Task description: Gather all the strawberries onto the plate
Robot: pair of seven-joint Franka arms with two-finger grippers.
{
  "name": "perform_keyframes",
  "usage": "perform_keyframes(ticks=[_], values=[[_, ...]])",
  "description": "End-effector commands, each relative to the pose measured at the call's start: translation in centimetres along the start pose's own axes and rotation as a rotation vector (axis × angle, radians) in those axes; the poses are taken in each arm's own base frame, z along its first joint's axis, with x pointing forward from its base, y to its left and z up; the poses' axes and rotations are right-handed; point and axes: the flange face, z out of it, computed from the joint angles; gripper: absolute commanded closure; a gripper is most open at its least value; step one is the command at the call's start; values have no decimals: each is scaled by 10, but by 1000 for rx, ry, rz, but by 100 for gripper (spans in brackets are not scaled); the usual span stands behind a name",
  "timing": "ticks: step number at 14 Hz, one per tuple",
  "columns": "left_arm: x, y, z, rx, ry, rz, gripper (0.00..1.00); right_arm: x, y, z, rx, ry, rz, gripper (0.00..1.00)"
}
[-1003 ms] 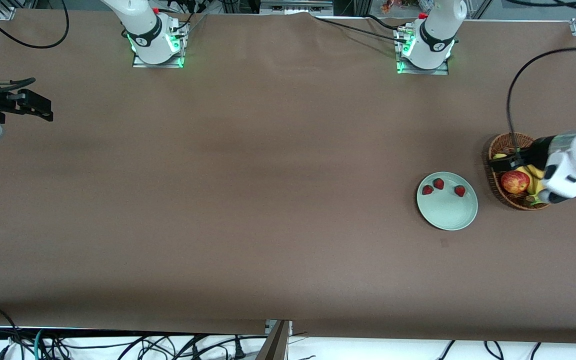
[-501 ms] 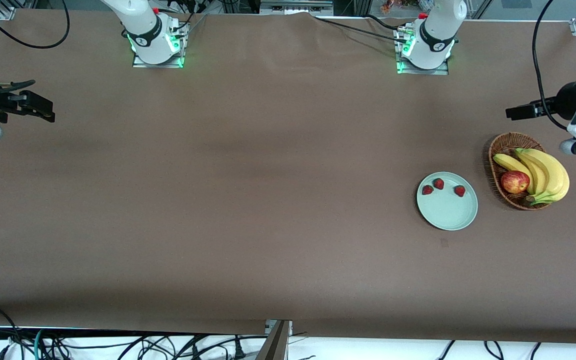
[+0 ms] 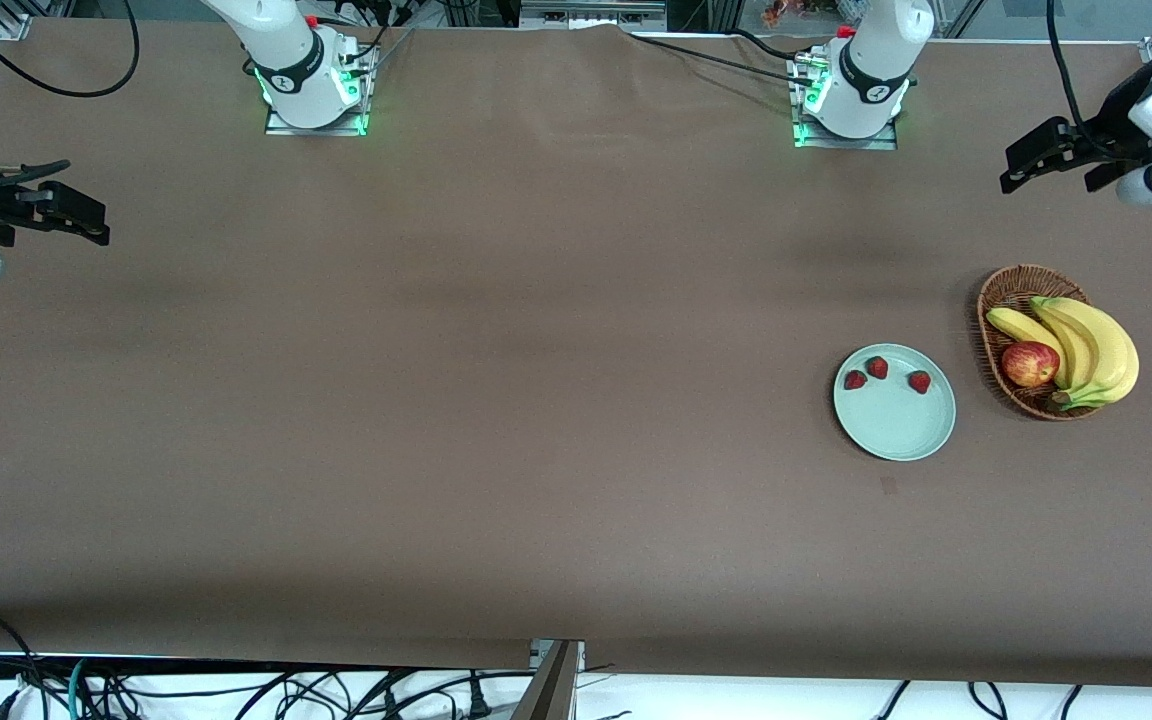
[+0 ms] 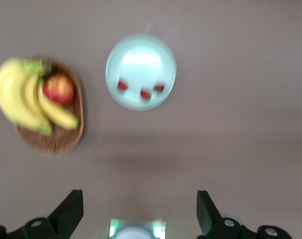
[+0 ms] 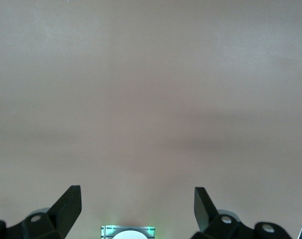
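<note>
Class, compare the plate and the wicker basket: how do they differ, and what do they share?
The plate is pale green, smooth and round; the basket is brown, woven and oval. The plate holds three small strawberries; the basket holds bananas and an apple. The plate is shallower. Both rest on the table, beside each other, toward the left arm's end.

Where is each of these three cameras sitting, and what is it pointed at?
Front view: high across the table, facing both arm bases; shows left gripper and right gripper.
Left wrist view: looks down on the plate, strawberries, basket; open fingers show.
Right wrist view: bare table; fingers show.
Shared: front and left wrist both see plate and basket.
</note>
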Motion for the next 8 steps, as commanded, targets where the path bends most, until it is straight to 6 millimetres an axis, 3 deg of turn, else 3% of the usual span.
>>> perform_keyframes(ticks=[1,4,6,8], values=[[0,40,7,136,-7,208,0,0,1,-6,17,15,10,0],[15,37,7,92,-8,204,0,0,1,-6,17,15,10,0],[40,6,-1,21,3,133,0,0,0,-6,17,15,8,0],[43,-2,0,3,-5,120,0,1,0,-6,17,16,10,0]])
